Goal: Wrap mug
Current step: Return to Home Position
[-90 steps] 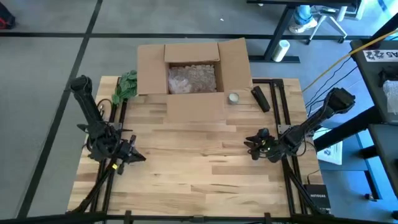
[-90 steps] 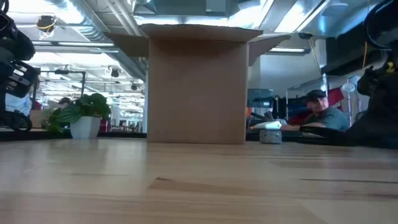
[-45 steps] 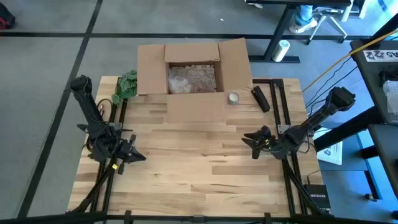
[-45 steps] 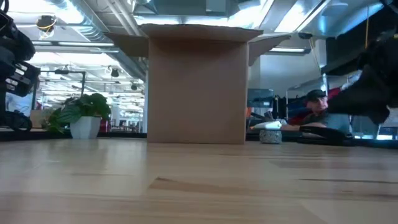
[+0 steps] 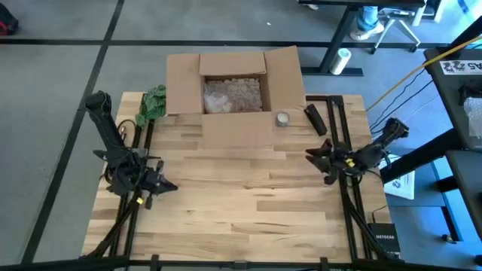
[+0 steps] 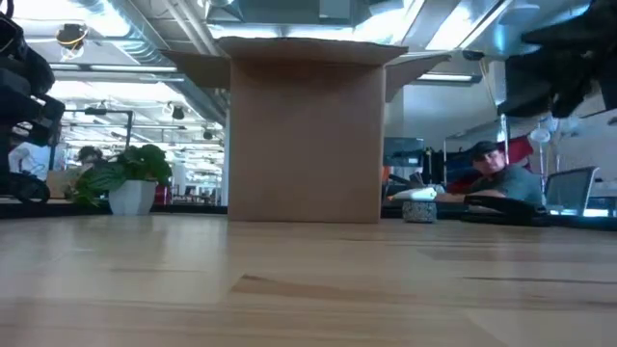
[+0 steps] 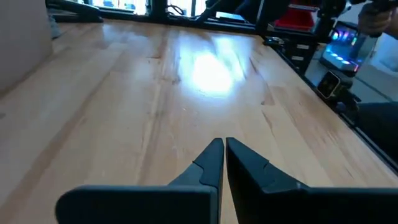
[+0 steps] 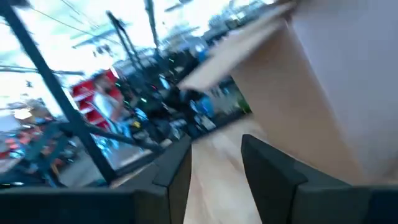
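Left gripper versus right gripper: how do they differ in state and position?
The left gripper has its fingers shut, tips nearly touching; the right gripper has its fingers apart. The left gripper sits over the left side of the table, the right gripper at the table's right edge. Both hold nothing.

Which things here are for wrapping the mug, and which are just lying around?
For the job: open brown cardboard box; clear bubble-wrap bundle inside it, mug hidden; robot's left hand, shut, and right hand, open, both empty.
Just lying about: green leafy plant beside the box; small round silvery object and black oblong object on its other side.
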Robot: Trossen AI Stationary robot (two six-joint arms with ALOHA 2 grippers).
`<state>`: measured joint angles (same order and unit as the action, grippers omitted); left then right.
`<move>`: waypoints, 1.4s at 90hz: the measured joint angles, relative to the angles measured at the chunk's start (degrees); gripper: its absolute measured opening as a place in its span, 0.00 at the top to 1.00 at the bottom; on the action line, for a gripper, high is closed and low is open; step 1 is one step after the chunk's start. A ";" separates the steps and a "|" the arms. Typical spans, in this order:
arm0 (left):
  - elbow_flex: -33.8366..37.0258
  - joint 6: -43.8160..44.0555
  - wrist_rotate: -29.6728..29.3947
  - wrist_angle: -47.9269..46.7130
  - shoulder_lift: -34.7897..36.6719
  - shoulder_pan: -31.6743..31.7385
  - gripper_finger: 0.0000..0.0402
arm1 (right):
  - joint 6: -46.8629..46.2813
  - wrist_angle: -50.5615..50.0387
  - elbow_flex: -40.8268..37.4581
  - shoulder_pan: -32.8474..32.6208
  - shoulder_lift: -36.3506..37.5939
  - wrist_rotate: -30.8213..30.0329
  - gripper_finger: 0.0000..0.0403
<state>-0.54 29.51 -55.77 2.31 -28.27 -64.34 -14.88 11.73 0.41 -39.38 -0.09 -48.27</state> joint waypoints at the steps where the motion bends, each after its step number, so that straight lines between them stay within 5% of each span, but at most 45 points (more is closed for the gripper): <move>1: 0.00 -0.01 -0.01 0.01 0.00 0.00 1.00 | 0.10 0.09 0.03 0.00 -0.14 0.06 0.69; 12: 0.00 0.90 -2.92 -0.40 0.00 0.00 1.00 | -0.37 -1.50 0.04 0.00 -0.54 0.95 0.69; 32: 0.00 9.14 -18.62 -3.50 -0.23 3.19 1.00 | -5.47 -8.12 0.02 0.02 -0.88 -6.96 0.69; 54: 0.00 5.95 -17.14 -3.19 -2.30 17.58 1.00 | -5.73 -10.00 0.02 0.02 -0.88 -13.13 0.69; 88: 0.00 7.18 -14.75 -2.71 -6.63 41.00 1.00 | -4.13 -13.81 0.00 0.02 -0.88 -30.47 0.69; 106: 0.00 7.95 -14.72 -2.71 -9.56 46.80 1.00 | -4.13 -16.21 0.00 0.04 -0.88 -38.18 0.69; 126: 0.00 10.97 -14.70 -2.74 -13.04 48.06 1.00 | -3.23 -15.77 0.00 0.09 -0.88 -38.27 0.69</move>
<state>-0.54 40.49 -70.48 -0.43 -41.31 -16.27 -18.11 -4.04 0.40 -39.29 -0.97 -86.54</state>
